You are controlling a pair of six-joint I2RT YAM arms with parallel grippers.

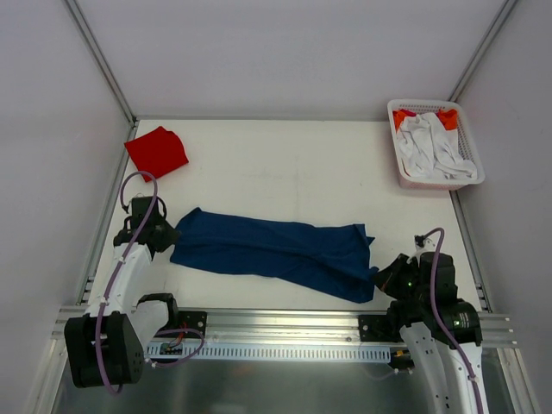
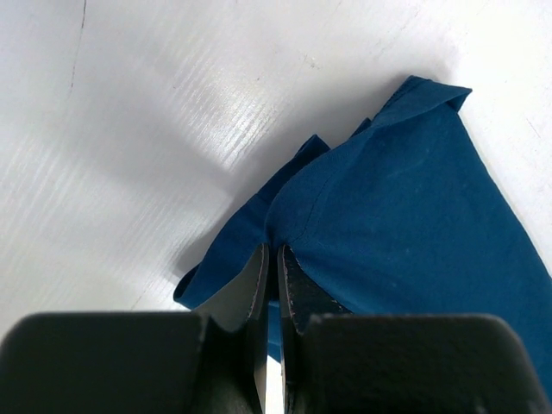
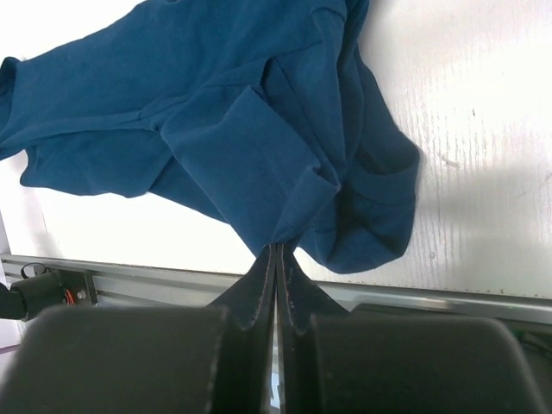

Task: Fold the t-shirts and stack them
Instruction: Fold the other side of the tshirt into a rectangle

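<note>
Nearest the arm bases, the right gripper (image 3: 278, 248) has its jaws pressed together on a gathered fold at one end of the navy t-shirt (image 1: 276, 250). The wrist view shows a hemmed opening, probably a sleeve, hanging just beside the fingertips and close to the near edge of the table (image 1: 293, 164). The left gripper (image 2: 272, 250) is likewise pinched shut on cloth at the opposite end, where the fabric rises into its fingertips. Between the two grips the navy t-shirt lies across the near half of the table as a long, rumpled band slanting from left to right. It is not spread flat, and no chest print shows in any view. Farther back, in the far left corner, the red t-shirt (image 1: 157, 151) rests as a compact, roughly square bundle and appears already folded. In the far right corner the basket (image 1: 435, 184) holds white cloth (image 1: 435, 147) with an orange-red piece showing at its far end. The step in hand is judged to be laying down a lengthwise fold of the navy t-shirt. The next move likely calls for both grippers to open and let go of the cloth. Uneven pulling could slip a thin pinch, and the bunched right end may need regrasping.
</note>
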